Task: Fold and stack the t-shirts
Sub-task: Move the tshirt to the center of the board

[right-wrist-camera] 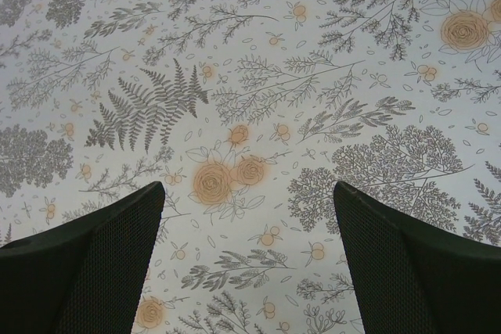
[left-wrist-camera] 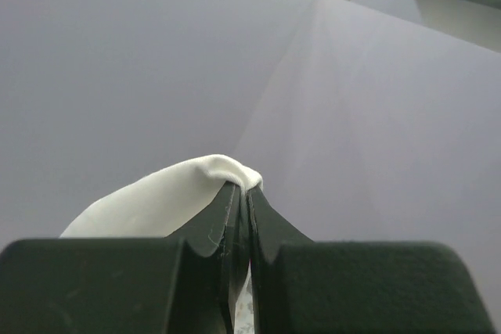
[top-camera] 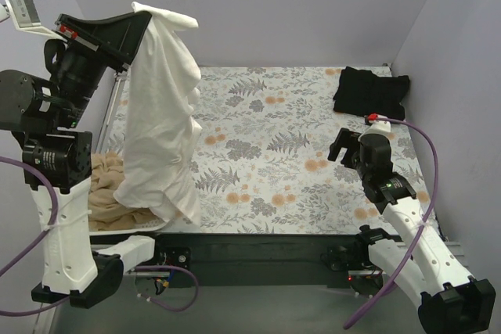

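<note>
My left gripper (top-camera: 139, 17) is raised high at the far left and is shut on the white t-shirt (top-camera: 163, 115), which hangs down from it to the table's left edge. In the left wrist view a fold of the white t-shirt (left-wrist-camera: 168, 197) is pinched between the closed fingers (left-wrist-camera: 227, 217). A tan t-shirt (top-camera: 106, 189) lies crumpled at the left, partly behind the white one. A black t-shirt (top-camera: 371, 91) lies folded at the far right corner. My right gripper (top-camera: 350, 149) is open and empty over the floral cloth at the right (right-wrist-camera: 249, 193).
The floral table cover (top-camera: 290, 154) spans the table. Lilac walls stand at the back and both sides. A purple cable (top-camera: 427, 154) loops beside the right arm.
</note>
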Controlling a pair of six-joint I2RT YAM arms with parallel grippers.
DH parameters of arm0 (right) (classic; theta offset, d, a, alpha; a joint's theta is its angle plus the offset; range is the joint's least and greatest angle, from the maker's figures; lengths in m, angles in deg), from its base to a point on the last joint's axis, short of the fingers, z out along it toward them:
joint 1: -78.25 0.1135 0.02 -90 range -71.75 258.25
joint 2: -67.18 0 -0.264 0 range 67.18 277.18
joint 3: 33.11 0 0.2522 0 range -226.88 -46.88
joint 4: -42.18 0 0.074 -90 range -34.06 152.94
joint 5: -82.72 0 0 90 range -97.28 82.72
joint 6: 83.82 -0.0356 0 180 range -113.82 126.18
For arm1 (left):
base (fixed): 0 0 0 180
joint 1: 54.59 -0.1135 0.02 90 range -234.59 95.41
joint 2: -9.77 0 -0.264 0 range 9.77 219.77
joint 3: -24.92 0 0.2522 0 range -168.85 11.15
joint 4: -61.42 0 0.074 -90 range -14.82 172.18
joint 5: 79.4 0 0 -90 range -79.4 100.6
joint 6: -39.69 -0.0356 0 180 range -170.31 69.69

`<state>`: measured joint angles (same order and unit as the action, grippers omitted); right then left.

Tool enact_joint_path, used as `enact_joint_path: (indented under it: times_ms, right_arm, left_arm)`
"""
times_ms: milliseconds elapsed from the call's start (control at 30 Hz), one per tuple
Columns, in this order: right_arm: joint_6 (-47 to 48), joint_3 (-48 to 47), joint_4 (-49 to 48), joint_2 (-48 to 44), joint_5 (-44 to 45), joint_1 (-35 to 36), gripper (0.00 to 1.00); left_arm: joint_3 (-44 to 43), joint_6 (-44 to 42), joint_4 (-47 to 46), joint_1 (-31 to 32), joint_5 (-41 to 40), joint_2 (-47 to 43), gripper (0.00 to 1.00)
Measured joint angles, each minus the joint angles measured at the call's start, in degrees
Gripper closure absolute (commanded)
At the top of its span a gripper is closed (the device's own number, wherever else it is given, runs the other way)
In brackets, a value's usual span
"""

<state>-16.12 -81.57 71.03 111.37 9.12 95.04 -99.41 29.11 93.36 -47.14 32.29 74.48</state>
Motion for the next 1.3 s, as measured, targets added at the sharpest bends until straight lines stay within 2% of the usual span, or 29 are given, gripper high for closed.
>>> enact_joint_path:
  times_ms: [200, 333, 467, 600, 733, 767, 800, 833, 867, 900, 1067, 1167, 1300]
  right_arm:
    - [-0.02, 0.00, 0.02, -0.22, 0.13, -0.35, 0.05]
    - [0.00, 0.00, 0.15, -0.85, 0.13, -0.35, 0.05]
    - [0.00, 0.00, 0.98, -1.31, 0.39, -0.35, 0.05]
    - [0.09, -0.02, 2.03, -2.05, 1.22, -0.42, 0.05]
    - [0.48, -0.28, 3.23, -2.84, 1.68, -0.46, 0.06]
    - [0.70, -0.37, 3.48, -2.91, 1.68, -0.46, 0.07]
    - [0.92, -0.44, 3.67, -2.95, 1.68, -0.46, 0.08]
    - [1.25, -0.46, 3.91, -2.95, 1.66, -0.46, 0.09]
    - [1.46, -0.46, 4.22, -2.93, 1.62, -0.46, 0.10]
    - [1.68, -0.46, 4.55, -2.84, 1.51, -0.46, 0.11]
    - [2.91, -0.87, 4.83, -1.03, -1.20, -0.57, 0.12]
    - [3.30, -1.20, 4.13, 1.53, -3.69, -0.57, 0.14]
    - [3.98, -1.77, 2.71, 6.40, -7.34, -0.57, 0.17]
  left_arm:
    - [-2.32, 8.04, -9.66, 0.02, 5.88, 4.66, 1.00]
    - [1.99, 11.52, -14.62, 1.22, 9.03, 7.61, 1.00]
    - [6.58, 10.43, -15.19, 8.24, 8.98, 12.72, 1.00]
    - [7.15, 8.31, -14.38, 15.10, 10.23, 20.81, 1.00]
    - [8.02, 4.07, -12.52, 16.37, 9.51, 27.04, 1.00]
    - [8.02, 2.75, -11.82, 16.31, 8.66, 28.26, 0.90]
    - [7.93, 0.79, -10.95, 16.31, 7.04, 29.77, 0.55]
    - [7.61, -1.09, -9.77, 16.31, 4.42, 31.30, 0.33]
    - [7.02, -2.10, -8.50, 16.31, 2.21, 32.89, 0.06]
    - [5.99, -3.23, -6.56, 16.31, -0.85, 34.77, 0.03]
    - [0.48, -7.17, 4.02, 16.44, -14.91, 43.01, 0.03]
    - [6.62, -9.40, 6.80, 17.92, -22.71, 41.70, 0.07]
    - [21.84, -9.81, 9.16, 25.97, -30.49, 33.27, 0.14]
